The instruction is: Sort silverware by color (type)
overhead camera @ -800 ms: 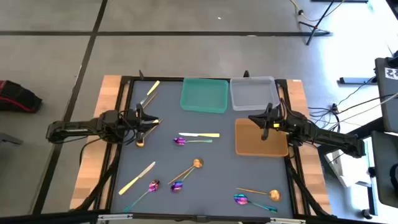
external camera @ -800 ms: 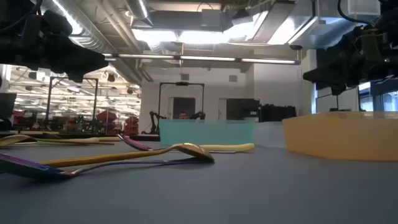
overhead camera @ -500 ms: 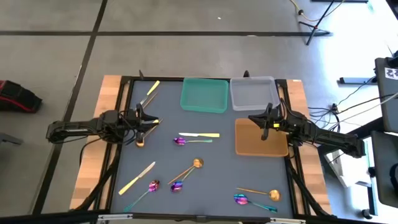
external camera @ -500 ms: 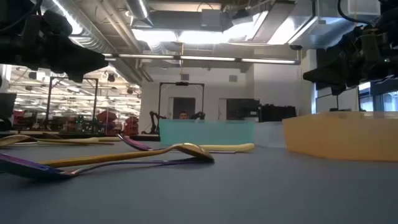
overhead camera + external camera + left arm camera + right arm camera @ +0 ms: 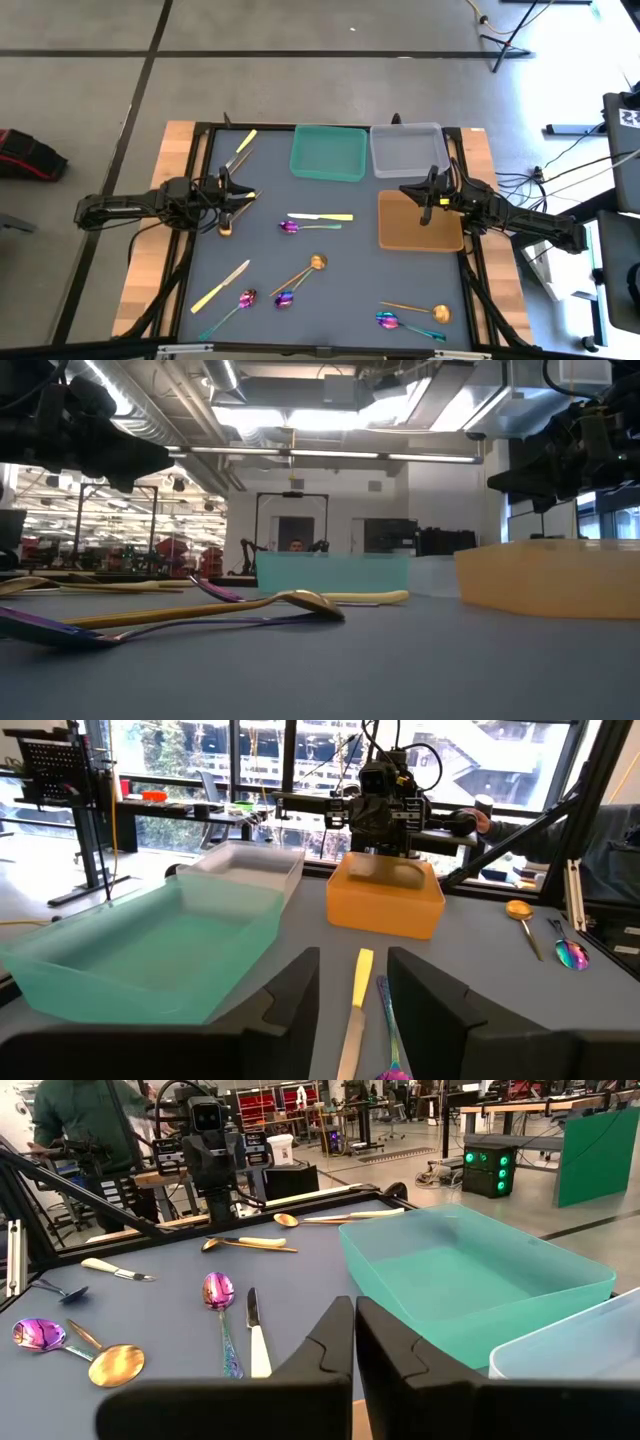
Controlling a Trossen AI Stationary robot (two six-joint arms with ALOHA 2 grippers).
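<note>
Nothing is sorted yet: the green tray (image 5: 328,153), the grey tray (image 5: 406,149) and the orange tray (image 5: 419,222) all look bare, and the silverware lies scattered over the dark bench (image 5: 330,300).

The left tool (image 5: 237,193) hovers at the left side of the bench with its fingers spread and nothing between them. A copper spoon (image 5: 227,228) lies just near of it, and two more utensils lie farther off by the far-left corner. The right tool (image 5: 412,190) hangs over the far-left edge of the orange tray, its fingers pressed almost together and pinching nothing.

Mid-bench, a pale gold knife (image 5: 320,216) and a purple spoon (image 5: 290,227) lie side by side, nearly touching. Nearer, a copper spoon (image 5: 317,263) crosses handles with another purple spoon (image 5: 285,299). A second knife (image 5: 220,286) lies near-left, and a copper and purple pair rest at the near right.

The likely trouble is those close pairs. Fingers closing on one thin piece could catch or nudge its neighbour, dragging two colours into one tray. Flat, slim metal on a smooth bench may also slide away or slip out of a shallow pinch.
</note>
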